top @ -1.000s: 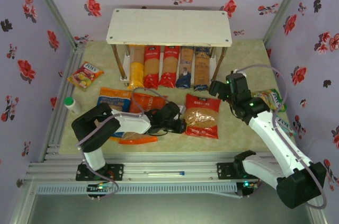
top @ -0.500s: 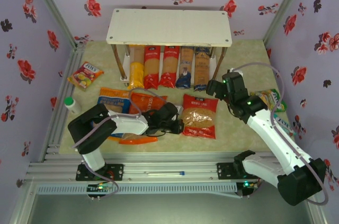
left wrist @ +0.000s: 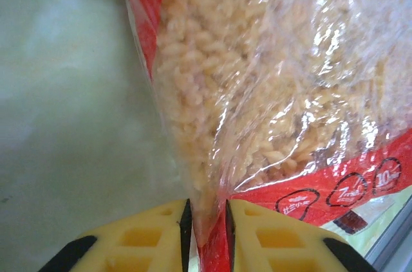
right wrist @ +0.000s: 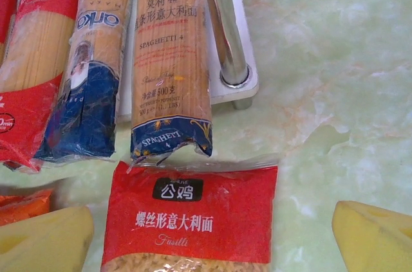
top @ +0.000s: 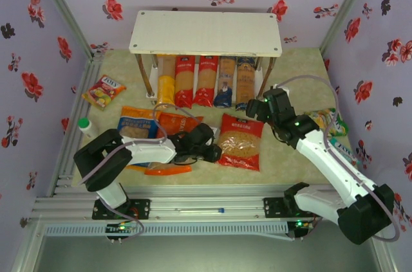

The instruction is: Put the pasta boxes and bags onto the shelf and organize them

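Red bag lies flat on the surface, centre of the top view, below the shelf. My left pincer is opening around its left edge. My right pincer hangs released over its top edge, near the rightmost blue spaghetti pack.

The red crinkly bag of short pasta is showing a black label "公鸡", white "螺丝形意大利面" and the script "Fusilli". Just beyond it, the rightmost dark blue and tan spaghetti pack is carrying "Pasta", "SPAGHETTI 4" and "500克". Further left, the red long spaghetti pack is bearing "公鸡" and "意大利面". In the left wrist view, one circle on the bag's red band is reading "10".
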Action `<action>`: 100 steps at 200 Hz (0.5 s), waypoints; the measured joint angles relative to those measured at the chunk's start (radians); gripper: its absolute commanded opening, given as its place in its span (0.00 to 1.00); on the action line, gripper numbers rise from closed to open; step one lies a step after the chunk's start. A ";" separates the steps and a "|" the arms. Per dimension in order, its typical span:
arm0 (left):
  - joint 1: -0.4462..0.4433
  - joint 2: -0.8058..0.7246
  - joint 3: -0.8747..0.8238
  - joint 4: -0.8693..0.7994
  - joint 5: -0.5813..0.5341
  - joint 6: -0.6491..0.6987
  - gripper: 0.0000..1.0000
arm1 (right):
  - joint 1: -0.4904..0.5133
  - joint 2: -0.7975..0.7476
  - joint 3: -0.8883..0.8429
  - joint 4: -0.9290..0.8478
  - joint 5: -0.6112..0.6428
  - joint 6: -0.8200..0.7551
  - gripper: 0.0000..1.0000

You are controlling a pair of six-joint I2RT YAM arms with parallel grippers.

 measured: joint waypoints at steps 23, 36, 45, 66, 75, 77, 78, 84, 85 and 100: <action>0.002 -0.044 0.000 -0.002 -0.021 0.019 0.30 | 0.008 0.017 0.000 0.007 0.000 0.000 0.96; 0.002 -0.072 0.000 -0.002 -0.031 0.027 0.30 | 0.013 0.031 0.000 0.008 0.000 0.000 0.96; 0.002 -0.091 0.000 -0.002 -0.038 0.035 0.31 | 0.015 0.039 0.000 0.010 0.000 0.000 0.96; 0.002 -0.135 -0.002 -0.002 -0.051 0.053 0.31 | 0.023 0.053 0.000 0.018 0.000 0.001 0.96; 0.002 -0.154 -0.003 -0.002 -0.058 0.058 0.31 | 0.026 0.057 0.000 0.022 0.000 0.001 0.96; 0.002 -0.156 -0.004 -0.002 -0.059 0.059 0.31 | 0.026 0.058 0.000 0.023 0.000 0.001 0.96; 0.002 -0.159 -0.005 -0.002 -0.060 0.060 0.31 | 0.026 0.058 0.000 0.024 0.000 0.001 0.96; 0.002 -0.171 -0.008 -0.002 -0.065 0.065 0.31 | 0.027 0.059 0.000 0.028 0.000 0.002 0.96; 0.002 -0.172 -0.008 -0.002 -0.065 0.065 0.31 | 0.027 0.059 0.000 0.028 0.000 0.002 0.96; 0.002 -0.198 -0.019 -0.002 -0.076 0.076 0.31 | 0.030 0.062 0.000 0.033 0.000 0.002 0.96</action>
